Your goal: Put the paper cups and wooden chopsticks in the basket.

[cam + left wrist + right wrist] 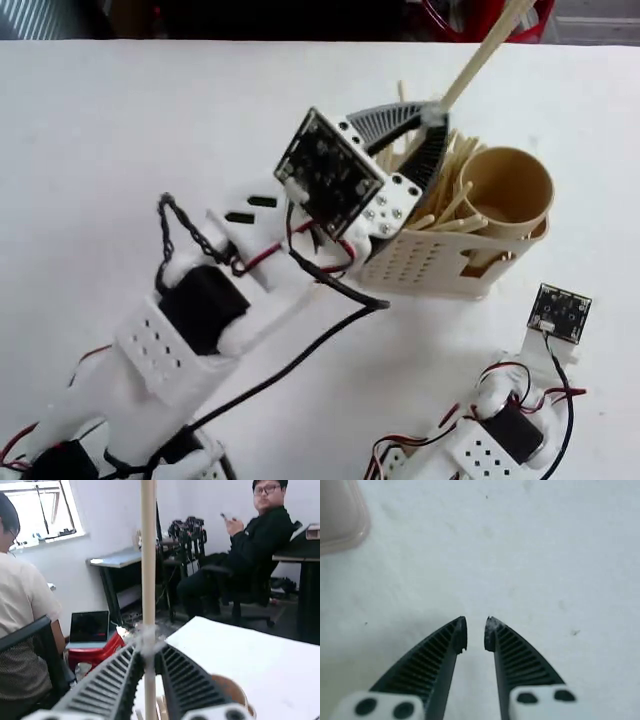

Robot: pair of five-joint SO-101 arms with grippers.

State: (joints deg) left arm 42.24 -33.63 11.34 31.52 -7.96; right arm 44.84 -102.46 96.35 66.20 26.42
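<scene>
The pale wooden chopstick [487,48] is a light, stiff, slender rod. I judge its smooth sides apt to pivot or slip between ribbed pads, so a hold nearer its middle would steady it better than one near an end. My left jaws are clamped on it low down, and most of its length stands up past them, slanting away above the far side of the cream perforated plastic basket [430,268]; its lower end I cannot see. It looks plain, straight and unpainted, of even thickness along the part that shows. Below it the basket holds a heap of similar wooden chopsticks [452,178] and a tan paper cup [508,185] at one end. My right jaws stand slightly apart, holding nothing, just above the white table [545,540].
</scene>
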